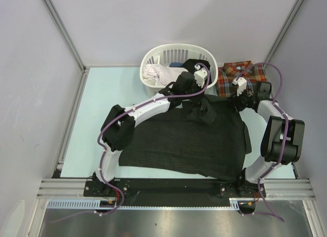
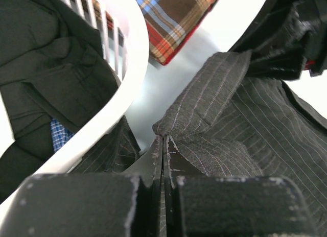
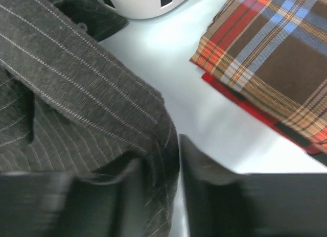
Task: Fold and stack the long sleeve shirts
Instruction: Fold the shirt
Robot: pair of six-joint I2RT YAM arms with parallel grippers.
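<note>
A black pinstriped long sleeve shirt [image 1: 189, 140] lies spread across the middle of the table, its far edge bunched and lifted. My left gripper [image 1: 208, 84] hangs by the basket's right side. In the left wrist view the left gripper [image 2: 163, 139] is shut on a ridge of the pinstriped shirt [image 2: 240, 129]. My right gripper [image 1: 231, 95] sits at the shirt's far right corner. In the right wrist view the right gripper [image 3: 162, 155] has its jaws narrowed around a fold of the pinstriped shirt [image 3: 76, 68], with a sliver of table showing beside the cloth. The plaid shirt [image 1: 240, 76] lies folded at the back right.
A white laundry basket [image 1: 179, 63] stands at the back centre, holding a white garment [image 1: 158, 72] and dark clothes. The basket's rim [image 2: 127, 53] is close to the left gripper. The plaid shirt [image 3: 276, 58] lies just behind the right gripper. Grey walls enclose the table.
</note>
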